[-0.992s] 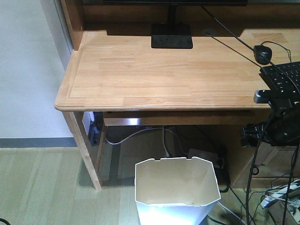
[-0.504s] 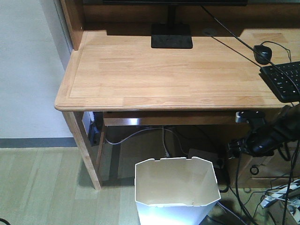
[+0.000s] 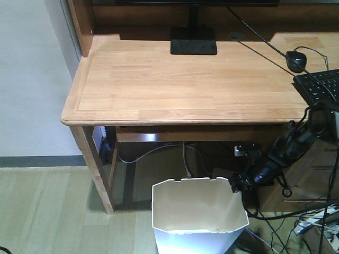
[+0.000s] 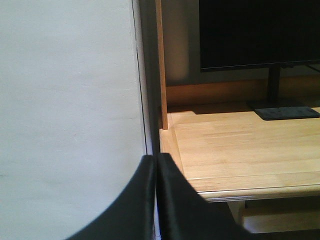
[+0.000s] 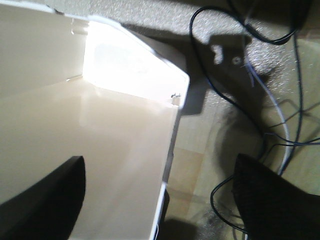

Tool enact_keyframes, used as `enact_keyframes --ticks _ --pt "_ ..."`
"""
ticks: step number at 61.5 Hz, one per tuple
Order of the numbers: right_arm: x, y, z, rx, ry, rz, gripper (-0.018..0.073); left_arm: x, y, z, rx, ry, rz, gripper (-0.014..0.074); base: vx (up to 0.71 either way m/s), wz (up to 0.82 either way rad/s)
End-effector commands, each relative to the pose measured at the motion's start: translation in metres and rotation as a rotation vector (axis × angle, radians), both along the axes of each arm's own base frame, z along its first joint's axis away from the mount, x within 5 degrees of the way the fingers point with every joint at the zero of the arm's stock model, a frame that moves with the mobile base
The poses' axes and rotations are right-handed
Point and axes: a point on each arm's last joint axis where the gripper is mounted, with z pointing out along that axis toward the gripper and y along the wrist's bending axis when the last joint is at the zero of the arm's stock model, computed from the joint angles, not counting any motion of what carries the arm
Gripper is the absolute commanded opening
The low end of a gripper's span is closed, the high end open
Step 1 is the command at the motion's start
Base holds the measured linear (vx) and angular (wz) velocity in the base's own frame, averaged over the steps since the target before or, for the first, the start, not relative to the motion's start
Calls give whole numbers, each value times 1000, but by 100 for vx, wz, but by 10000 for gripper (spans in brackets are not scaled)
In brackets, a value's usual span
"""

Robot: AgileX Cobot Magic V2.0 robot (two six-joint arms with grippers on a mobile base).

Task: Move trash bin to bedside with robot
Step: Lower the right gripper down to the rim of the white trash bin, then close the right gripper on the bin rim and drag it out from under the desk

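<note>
**Right pincer straddles bin rim; left pincer closed on nothing**

Right gripper (image 5: pixel 157 167): black fingers are spread wide. One finger (image 5: pixel 45 197) hangs over the glossy cream inside of the white faceted plastic trash bin (image 3: pixel 198 214). The other is outside it, above loose black floor cables (image 5: pixel 260 30). The bin's thin side wall runs up between them, and no contact with either finger can be seen.

In the front view, the slim black right arm (image 3: pixel 280 151) slants down to the bin's back right rim corner.

Left gripper (image 4: pixel 156 200): two black fingers are pressed together with only a hairline seam between them. It holds nothing and points at the white wall (image 4: pixel 70 100) beside the light wooden desk (image 3: pixel 185 79).

The bin stands upright on the pale wood-grain floor (image 3: pixel 47 211), just in front of the desk's leg space.

Hard to read:
- The bin's base is cut off by the lower frame edge.
- The right wrist view is blurred, with the far bin wall washed out.
- In the front view the right pincer merges with the shadow under the desk, so its gap cannot be judged there.
</note>
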Motion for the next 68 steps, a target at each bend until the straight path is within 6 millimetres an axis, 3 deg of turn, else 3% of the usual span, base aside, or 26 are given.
enact_keyframes --ticks 1,23,51,59,68 --pt "19 -1 5 21 -38 6 567 0 0 3 -22 -70 -2 -6 0 0" --pt "22 2 -43 53 22 -41 527 0 0 3 -22 -70 -2 -6 0 0" --pt "24 6 -67 115 95 -53 81 0 0 3 -22 -70 -2 -6 0 0" --pt "26 6 -71 122 101 -62 9 0 0 3 -22 -70 -2 -6 0 0" --pt "26 6 -72 122 102 -61 -8 0 0 3 -22 -70 -2 -6 0 0"
